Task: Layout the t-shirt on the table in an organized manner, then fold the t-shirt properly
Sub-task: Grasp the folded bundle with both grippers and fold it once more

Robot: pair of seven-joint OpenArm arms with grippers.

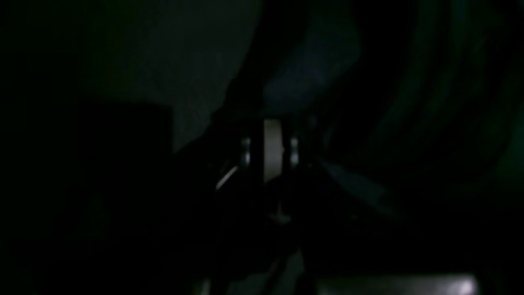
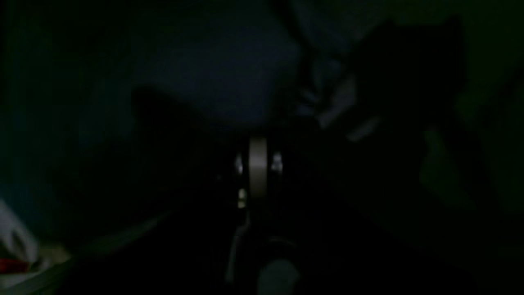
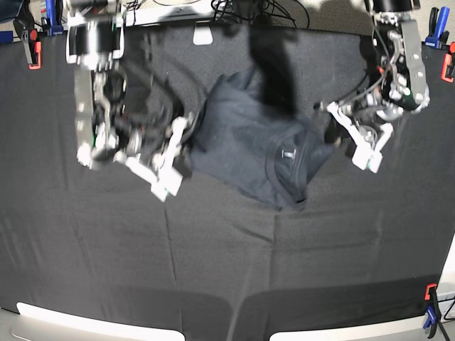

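The dark navy t-shirt (image 3: 249, 142) lies bunched in the middle of the table (image 3: 213, 256), collar and pale tag (image 3: 288, 155) facing up. My right gripper (image 3: 186, 138) is at the shirt's left edge, and my left gripper (image 3: 328, 114) is at its right edge. The cloth stretches between them. Both wrist views are very dark. The left gripper (image 1: 270, 123) has its jaws close together with navy cloth (image 1: 311, 78) right at the tips. The right gripper (image 2: 258, 141) looks the same, with cloth (image 2: 229, 69) at its tips.
Orange-and-blue clamps sit at the back left (image 3: 32, 46), back right (image 3: 446, 64) and front right (image 3: 430, 316) corners. Cables and a white label (image 3: 202, 35) lie along the back edge. The table's pale rim (image 3: 85, 323) runs along the front.
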